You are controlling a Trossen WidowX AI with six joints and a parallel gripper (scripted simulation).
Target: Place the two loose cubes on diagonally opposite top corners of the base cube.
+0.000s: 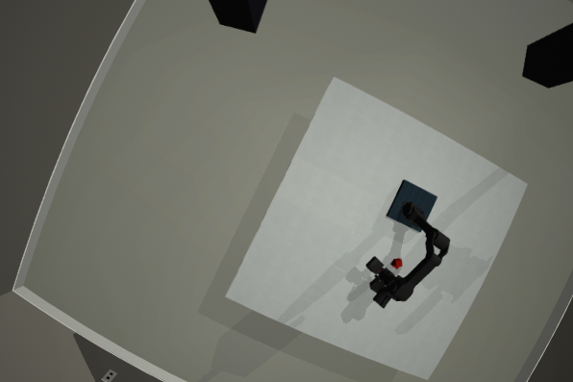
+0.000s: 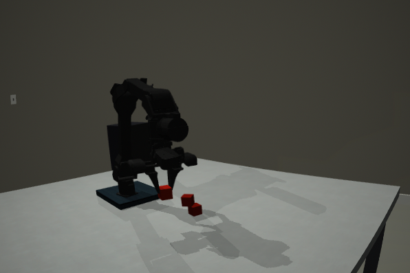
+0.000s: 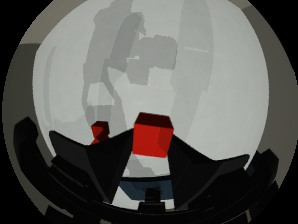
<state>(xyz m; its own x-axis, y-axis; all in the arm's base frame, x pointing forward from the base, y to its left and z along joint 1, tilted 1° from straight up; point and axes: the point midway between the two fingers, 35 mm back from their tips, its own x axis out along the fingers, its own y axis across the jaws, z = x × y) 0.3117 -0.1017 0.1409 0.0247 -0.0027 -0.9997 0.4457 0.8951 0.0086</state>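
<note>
Now: jaws clamped on one red cube (image 2: 165, 192), lifted off the worktop (image 2: 275, 212).
Held cube hangs beside the arm's dark base plate (image 2: 127, 197); two other red cubes (image 2: 191, 204) touch nearby.

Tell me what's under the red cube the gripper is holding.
The held cube sits clamped in the gripper. In the wrist view pale table top, the cube's shadow and a strip of the dark blue base plate show beneath it. Whether it is lifted clear of the table cannot be told. The other two cubes lie to one side.
</note>
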